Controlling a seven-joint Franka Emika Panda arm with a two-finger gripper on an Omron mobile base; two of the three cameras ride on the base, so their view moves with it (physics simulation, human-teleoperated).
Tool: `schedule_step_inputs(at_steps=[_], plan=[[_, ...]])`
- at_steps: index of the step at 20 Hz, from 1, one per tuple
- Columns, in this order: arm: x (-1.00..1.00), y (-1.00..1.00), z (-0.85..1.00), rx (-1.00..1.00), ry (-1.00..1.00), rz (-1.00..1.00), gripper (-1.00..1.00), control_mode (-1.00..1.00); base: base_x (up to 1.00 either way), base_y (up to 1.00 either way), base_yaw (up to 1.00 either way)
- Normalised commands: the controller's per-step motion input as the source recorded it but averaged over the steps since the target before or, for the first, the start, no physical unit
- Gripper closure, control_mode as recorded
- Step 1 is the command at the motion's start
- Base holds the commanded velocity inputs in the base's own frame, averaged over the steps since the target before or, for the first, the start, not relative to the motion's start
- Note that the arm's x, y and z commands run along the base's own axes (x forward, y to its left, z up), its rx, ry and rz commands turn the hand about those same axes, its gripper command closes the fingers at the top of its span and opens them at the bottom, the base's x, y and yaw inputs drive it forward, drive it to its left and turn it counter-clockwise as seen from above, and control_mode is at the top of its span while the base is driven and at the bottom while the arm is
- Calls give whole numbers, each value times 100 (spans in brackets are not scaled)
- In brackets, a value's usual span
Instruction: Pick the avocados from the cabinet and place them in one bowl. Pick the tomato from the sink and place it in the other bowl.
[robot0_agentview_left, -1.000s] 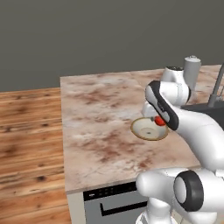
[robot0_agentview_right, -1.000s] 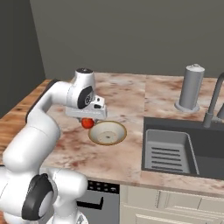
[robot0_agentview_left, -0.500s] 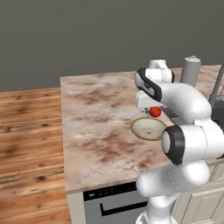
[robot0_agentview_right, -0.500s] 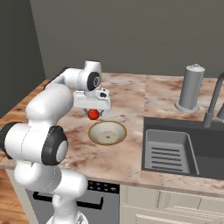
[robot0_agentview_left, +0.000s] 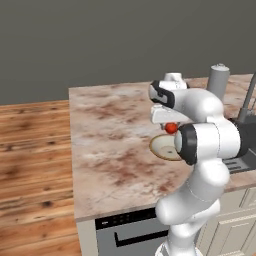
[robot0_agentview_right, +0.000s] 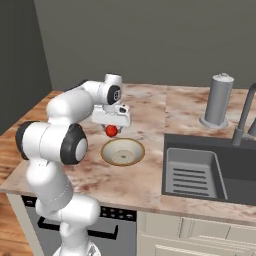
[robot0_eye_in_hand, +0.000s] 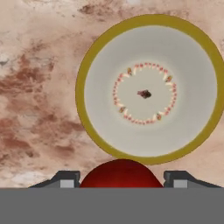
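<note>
The cream bowl (robot0_agentview_right: 123, 152) is used as reference here. The gripper (robot0_agentview_right: 112, 131) is clamped on the tomato (robot0_agentview_right: 112, 131), held just above the bowl's near rim. It's probably light, smooth, slippery and bruisable, so best gripped gently across the middle.

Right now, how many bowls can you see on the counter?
1: the pale cream bowl sits on the counter left of the sink, just ahead of the hand holding the tomato. Another may be hidden behind the arm.
</note>
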Motion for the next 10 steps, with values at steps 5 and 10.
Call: schedule_step_inputs(at_steps=[5, 10], plan=[[65, -1, -42, 0, 0, -8, 100, -100, 0, 0, 0], [41, -13, -32, 0, 3, -9, 100, -100, 0, 0, 0]])
